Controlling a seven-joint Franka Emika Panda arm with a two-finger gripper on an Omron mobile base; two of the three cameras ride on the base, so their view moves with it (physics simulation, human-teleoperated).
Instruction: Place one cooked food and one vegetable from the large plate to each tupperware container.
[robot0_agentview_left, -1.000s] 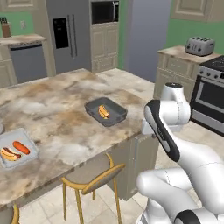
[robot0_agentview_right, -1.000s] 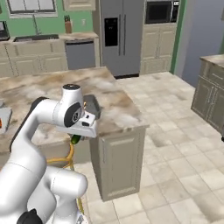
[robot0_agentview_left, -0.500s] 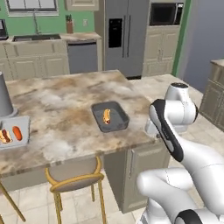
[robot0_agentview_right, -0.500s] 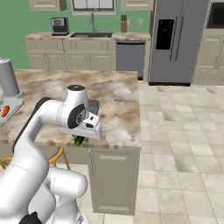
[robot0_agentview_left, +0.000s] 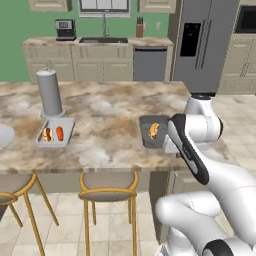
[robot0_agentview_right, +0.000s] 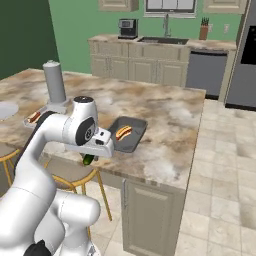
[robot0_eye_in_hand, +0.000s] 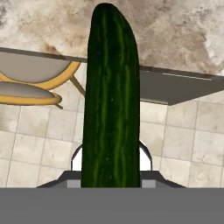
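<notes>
My gripper (robot0_agentview_right: 92, 156) is shut on the vegetable, a dark green cucumber (robot0_eye_in_hand: 111, 100), whose tip shows under the hand (robot0_agentview_right: 88, 159). It hangs just off the island's front edge, left of the darker tupperware container (robot0_agentview_right: 128, 135) (robot0_agentview_left: 151, 131), which holds one hot dog (robot0_agentview_right: 123, 132) (robot0_agentview_left: 153, 130). The lighter tupperware container (robot0_agentview_left: 55, 133) lies further left with a hot dog (robot0_agentview_left: 47, 134) and an orange carrot (robot0_agentview_left: 59, 133) in it. A sliver of the large plate (robot0_agentview_left: 4, 134) (robot0_agentview_right: 7, 110) shows at the far left.
A tall grey cylinder (robot0_agentview_left: 50, 93) (robot0_agentview_right: 54, 82) stands right behind the lighter container. Yellow-framed stools (robot0_agentview_left: 109, 181) (robot0_eye_in_hand: 30, 83) stand under the counter's front edge (robot0_eye_in_hand: 175, 74). My own arm covers the counter to the right of the darker container in the left base view.
The whole scene has shifted because the base has driven along the island. The darker container now lies close beside my hand. The cucumber stays in the shut gripper.
</notes>
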